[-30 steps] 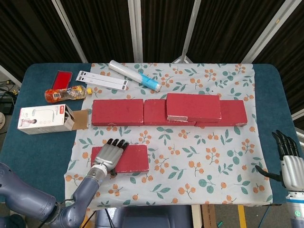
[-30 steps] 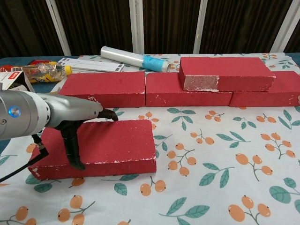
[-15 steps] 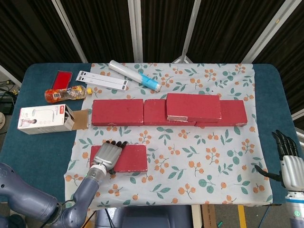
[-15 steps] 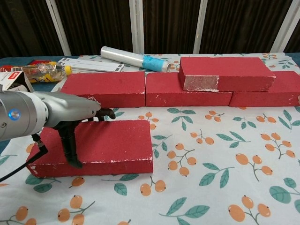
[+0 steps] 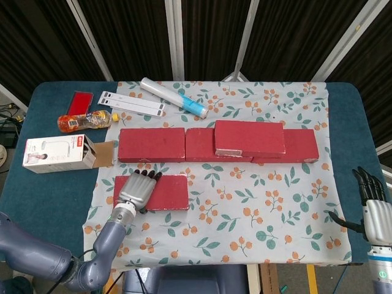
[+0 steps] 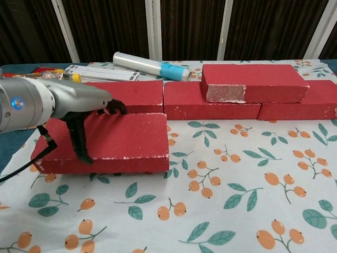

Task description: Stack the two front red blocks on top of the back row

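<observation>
My left hand [image 6: 79, 118] grips the last front red block [image 6: 124, 142], now lifted off the cloth at left of frame toward the back row [image 6: 210, 100], while my right hand [image 5: 372, 205] idles open.

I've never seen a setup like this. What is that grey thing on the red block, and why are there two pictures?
That grey thing is the robot's left hand, on a jointed arm, gripping the front red block. The head view looks down from above; the chest view looks across the table from low down. Both show one moment. Behind lies a back row of red blocks, with another block stacked on it. The table also holds a white box, a bottle and a roll. The right hand waits, holding nothing.
</observation>
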Controlling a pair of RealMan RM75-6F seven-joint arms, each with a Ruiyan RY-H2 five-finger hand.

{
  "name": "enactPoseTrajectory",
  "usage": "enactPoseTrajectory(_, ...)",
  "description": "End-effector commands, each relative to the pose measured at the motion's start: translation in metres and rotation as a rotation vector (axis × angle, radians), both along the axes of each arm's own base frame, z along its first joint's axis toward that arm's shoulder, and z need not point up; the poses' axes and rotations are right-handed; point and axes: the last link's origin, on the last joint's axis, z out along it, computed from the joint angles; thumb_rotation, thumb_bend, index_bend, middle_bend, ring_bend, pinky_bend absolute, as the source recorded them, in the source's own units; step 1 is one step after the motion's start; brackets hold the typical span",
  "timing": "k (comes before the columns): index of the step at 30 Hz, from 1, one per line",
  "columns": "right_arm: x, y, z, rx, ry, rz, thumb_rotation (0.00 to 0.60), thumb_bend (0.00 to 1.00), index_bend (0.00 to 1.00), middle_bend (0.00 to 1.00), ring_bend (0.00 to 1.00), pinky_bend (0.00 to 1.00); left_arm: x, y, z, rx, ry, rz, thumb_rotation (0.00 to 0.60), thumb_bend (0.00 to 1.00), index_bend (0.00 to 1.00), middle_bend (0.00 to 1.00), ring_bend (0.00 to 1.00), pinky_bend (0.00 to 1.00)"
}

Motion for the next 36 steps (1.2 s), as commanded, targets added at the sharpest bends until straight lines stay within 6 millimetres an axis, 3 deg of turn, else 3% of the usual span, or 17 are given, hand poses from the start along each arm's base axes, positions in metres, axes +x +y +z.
enactPoseTrajectory(1, -0.001, 0.000, 0.000, -0.006, 0.003, -0.008, 0.600, 0.09, 0.00, 0.00, 0.00, 0.00, 0.005, 0.013, 0.016, 0.027, -0.051, -0.036, 0.600, 0.03, 0.33, 0.44, 0.20, 0.21)
enactPoseTrajectory(8, -0.006, -0.003, 0.001, -0.018, 0.025, -0.040, 0.600, 0.09, 0.00, 0.00, 0.00, 0.00, 0.024, 0.040, 0.052, 0.028, -0.176, -0.056, 0.600, 0.03, 0.36, 0.46, 0.21, 0.20)
enactPoseTrajectory(14, -0.009, -0.006, -0.003, -0.011, 0.053, -0.060, 0.600, 0.09, 0.00, 0.00, 0.00, 0.00, 0.026, 0.085, 0.073, 0.047, -0.131, -0.058, 0.600, 0.04, 0.38, 0.46, 0.21, 0.19)
enactPoseTrajectory(26, -0.018, -0.011, -0.004, -0.033, 0.102, -0.122, 0.600, 0.09, 0.00, 0.00, 0.00, 0.00, 0.039, 0.171, 0.076, 0.026, -0.136, -0.013, 0.600, 0.06, 0.40, 0.46, 0.21, 0.17)
enactPoseTrajectory(31, -0.020, -0.012, -0.003, -0.043, 0.114, -0.135, 0.600, 0.09, 0.00, 0.00, 0.00, 0.00, 0.050, 0.186, 0.075, 0.006, -0.105, -0.044, 0.600, 0.06, 0.41, 0.46, 0.21, 0.17)
enactPoseTrajectory(36, -0.020, -0.011, -0.003, -0.046, 0.120, -0.140, 0.600, 0.09, 0.00, 0.00, 0.00, 0.00, 0.056, 0.195, 0.062, -0.043, -0.095, -0.025, 0.600, 0.06, 0.41, 0.46, 0.21, 0.17)
